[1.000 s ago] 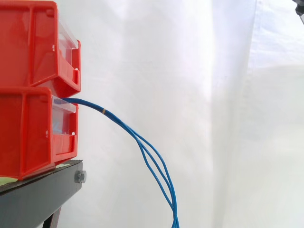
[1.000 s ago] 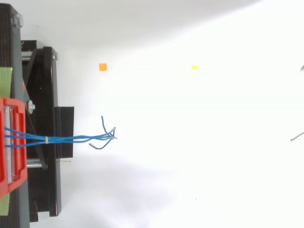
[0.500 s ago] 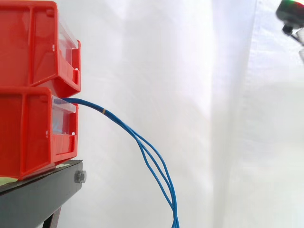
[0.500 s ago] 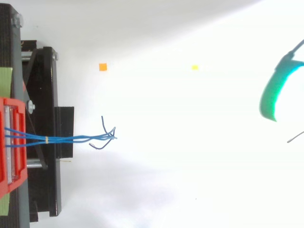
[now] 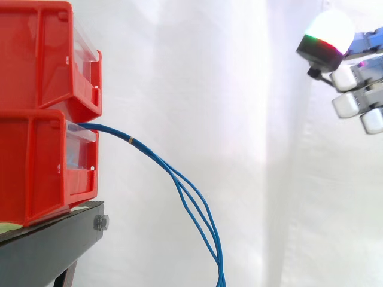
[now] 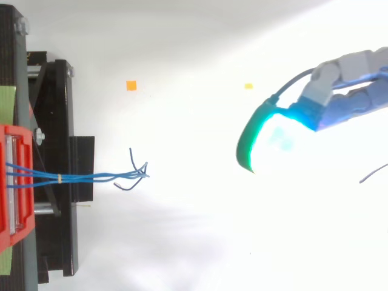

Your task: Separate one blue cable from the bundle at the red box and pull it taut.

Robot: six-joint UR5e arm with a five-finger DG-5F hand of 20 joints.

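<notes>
Hand (image 5: 347, 104): fingers loosely extended, holding nothing, well apart from the cables
Blue cables (image 5: 149, 154): bundled, drooping from lower red bin (image 5: 42, 167)

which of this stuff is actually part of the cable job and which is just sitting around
Part of the job: blue cable bundle, lower red bin it comes out of, hand.
Just there: upper red bin, black stand, orange marker, yellow marker, white curtain.
</notes>
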